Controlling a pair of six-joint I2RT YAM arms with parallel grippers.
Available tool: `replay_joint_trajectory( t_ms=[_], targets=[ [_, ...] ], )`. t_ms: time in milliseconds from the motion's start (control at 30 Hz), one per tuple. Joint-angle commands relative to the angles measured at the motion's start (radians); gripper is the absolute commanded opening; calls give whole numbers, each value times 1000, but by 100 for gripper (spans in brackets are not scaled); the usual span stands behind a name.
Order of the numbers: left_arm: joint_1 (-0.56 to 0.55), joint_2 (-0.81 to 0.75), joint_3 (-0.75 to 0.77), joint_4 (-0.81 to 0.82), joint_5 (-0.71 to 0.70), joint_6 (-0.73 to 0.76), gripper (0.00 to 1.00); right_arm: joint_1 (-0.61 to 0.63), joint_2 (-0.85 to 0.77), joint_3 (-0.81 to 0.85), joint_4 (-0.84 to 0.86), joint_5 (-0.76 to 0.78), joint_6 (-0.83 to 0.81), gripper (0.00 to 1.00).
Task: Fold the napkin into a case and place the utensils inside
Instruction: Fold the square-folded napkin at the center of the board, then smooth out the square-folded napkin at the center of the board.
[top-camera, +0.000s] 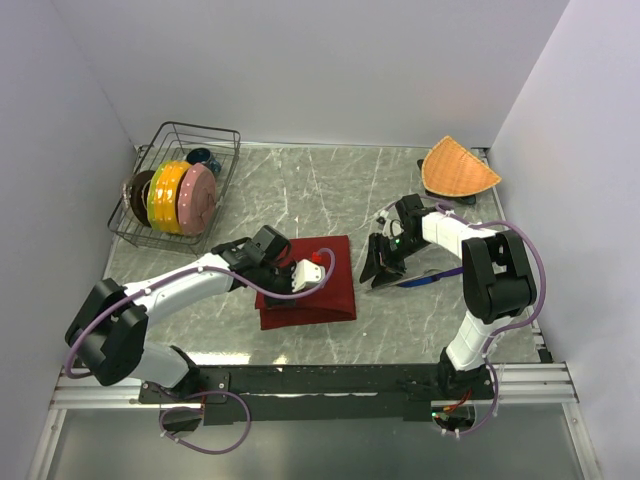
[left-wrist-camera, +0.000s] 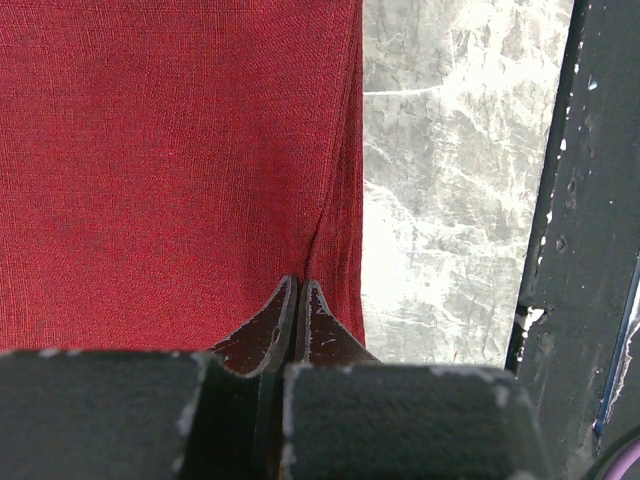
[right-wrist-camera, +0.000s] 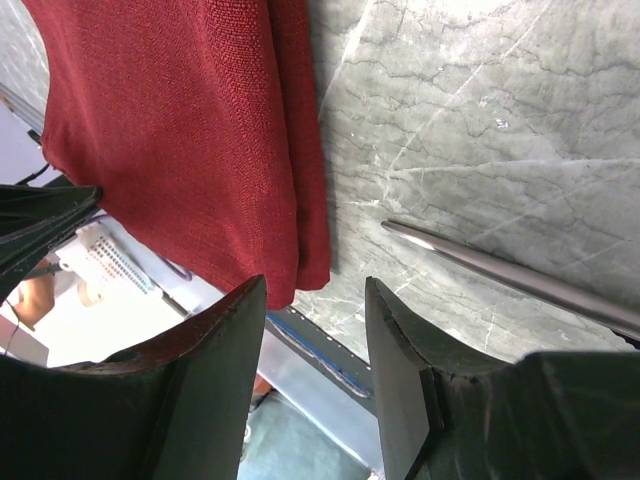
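The dark red napkin (top-camera: 318, 290) lies folded on the marble table at centre; it also shows in the left wrist view (left-wrist-camera: 170, 150) and the right wrist view (right-wrist-camera: 190, 120). My left gripper (top-camera: 306, 274) pinches the edge of its upper layer, jaws shut (left-wrist-camera: 298, 288), with a crease in the cloth running from the tips. My right gripper (top-camera: 381, 264) is open and empty (right-wrist-camera: 313, 292), just right of the napkin's edge. A slim silver utensil handle (right-wrist-camera: 500, 275) lies on the table beside it. The blue-purple knife (top-camera: 436, 277) lies under the right arm. The fork's head is hidden.
A wire rack (top-camera: 228, 165) with coloured plates (top-camera: 182, 197) stands at the back left. The orange woven fan-shaped mat (top-camera: 458, 168) sits at the back right. The black front rail (top-camera: 330, 378) runs along the near edge.
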Motion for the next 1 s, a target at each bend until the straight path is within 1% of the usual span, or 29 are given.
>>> replay_joint_trajectory(
  t_ms=[0,67,133,167,233,267,300,333,367,400,433,467,500,533,567,600,633,667,700,733,767,800,833,867,900,933,967],
  targets=[
    [-14,-3,-3,23,42,-11,1,-6,-39,14,5,-28,-6,52],
    [-14,9,-12,40,36,-15,2,-7,-36,19,4,-40,-9,52],
    [-16,14,-24,49,22,-15,6,-7,-39,25,2,-54,-12,53],
    [-16,19,-26,51,18,-18,17,-7,-43,34,4,-57,-14,54],
    [-16,14,-15,43,-1,-23,33,-7,-56,51,5,-68,-15,55],
    [-16,-6,-6,37,-7,-43,44,-7,-72,87,5,-71,-21,57],
    [-9,-22,21,25,-16,-58,48,-7,-85,112,5,-74,-25,60],
    [0,-41,40,18,-25,-81,52,-7,-96,170,7,-72,-26,64],
    [24,-88,63,17,-30,-101,62,-9,-123,201,11,-66,-28,73],
    [40,-114,112,37,-37,-130,69,-9,-135,236,25,-65,-26,80],
    [58,-137,138,50,-45,-190,73,-9,-146,308,36,-61,-25,85],
    [99,-179,164,64,-50,-225,83,-9,-161,345,46,-55,-25,99],
    [118,-196,216,107,-62,-267,95,-7,-166,384,72,-51,-25,100],
    [138,-211,242,127,-80,-351,99,-7,-169,449,92,-46,-16,100],
    [176,-236,265,146,-106,-383,99,-3,-178,476,117,-40,-9,100],
    [188,-245,298,170,-140,-415,99,2,-183,500,175,-34,-6,100],
    [195,-256,296,252,-189,-508,99,8,-186,531,212,-28,0,100],
    [195,-274,289,303,-274,-541,99,20,-192,536,252,-25,6,100],
    [196,-280,257,343,-290,-573,99,25,-192,533,343,-35,23,100],
    [196,-285,231,430,-307,-589,99,25,-189,505,405,-60,88,100],
    [195,-280,212,434,-330,-635,99,25,-163,491,468,-122,128,100],
    [195,-270,206,425,-336,-644,99,25,-139,485,566,-264,168,100],
    [196,-254,206,411,-335,-616,99,30,-111,478,611,-306,304,100],
    [196,-219,209,375,-349,-608,99,40,-46,484,631,-304,358,100],
    [196,-208,191,382,-425,-608,99,68,-16,488,614,-276,397,100],
    [195,-201,162,411,-465,-565,99,82,-8,431,657,-261,458,100],
    [193,-208,75,520,-493,-537,99,99,-8,398,721,-244,472,100]
  ],
)
